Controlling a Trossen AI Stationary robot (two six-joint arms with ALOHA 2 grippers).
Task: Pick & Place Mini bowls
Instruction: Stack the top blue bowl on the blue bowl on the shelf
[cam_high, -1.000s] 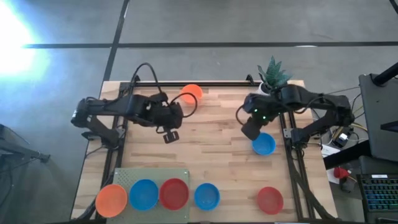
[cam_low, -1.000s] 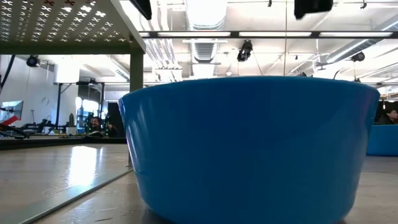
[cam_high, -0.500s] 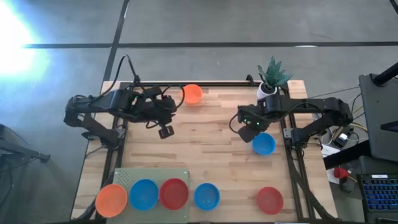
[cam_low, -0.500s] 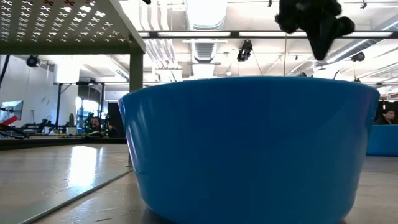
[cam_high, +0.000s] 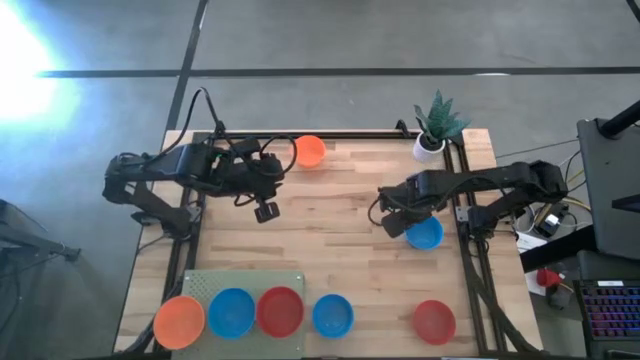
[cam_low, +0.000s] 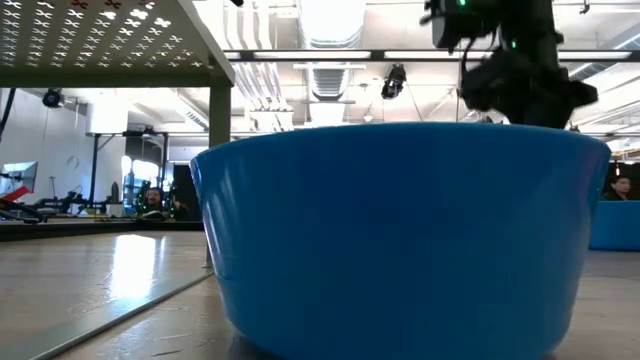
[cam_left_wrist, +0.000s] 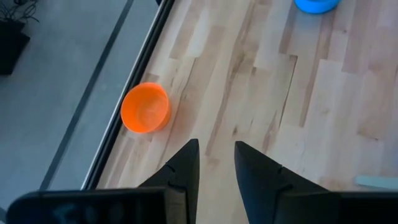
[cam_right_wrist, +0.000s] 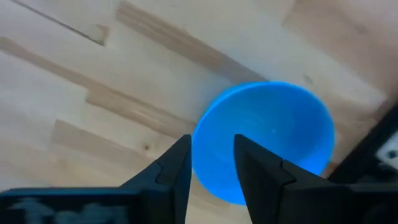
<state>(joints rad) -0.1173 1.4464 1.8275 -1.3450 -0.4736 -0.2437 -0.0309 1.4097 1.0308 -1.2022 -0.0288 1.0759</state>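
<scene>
Fingers of your right gripper (cam_right_wrist: 211, 163) stand slightly apart with nothing between them, their tips over the near rim of a blue mini bowl (cam_right_wrist: 266, 140). From above, that gripper (cam_high: 393, 221) sits just beside the bowl (cam_high: 425, 234) near the table's right rail. Your left gripper (cam_high: 264, 212) hangs over bare wood on the left half, its fingers (cam_left_wrist: 185, 163) parted a little and empty, an orange bowl (cam_left_wrist: 145, 108) ahead by the table edge.

You can count seven mini bowls from above: three blue, two orange, two red. Along the near edge run an orange one (cam_high: 179, 319), a blue (cam_high: 231, 311), a red (cam_high: 280, 309), another blue (cam_high: 332, 315), and farther right a red (cam_high: 434, 321). All are small, round, shallow, plain-coloured and alike in size. One potted plant (cam_high: 433, 128) stands at the far right corner.
</scene>
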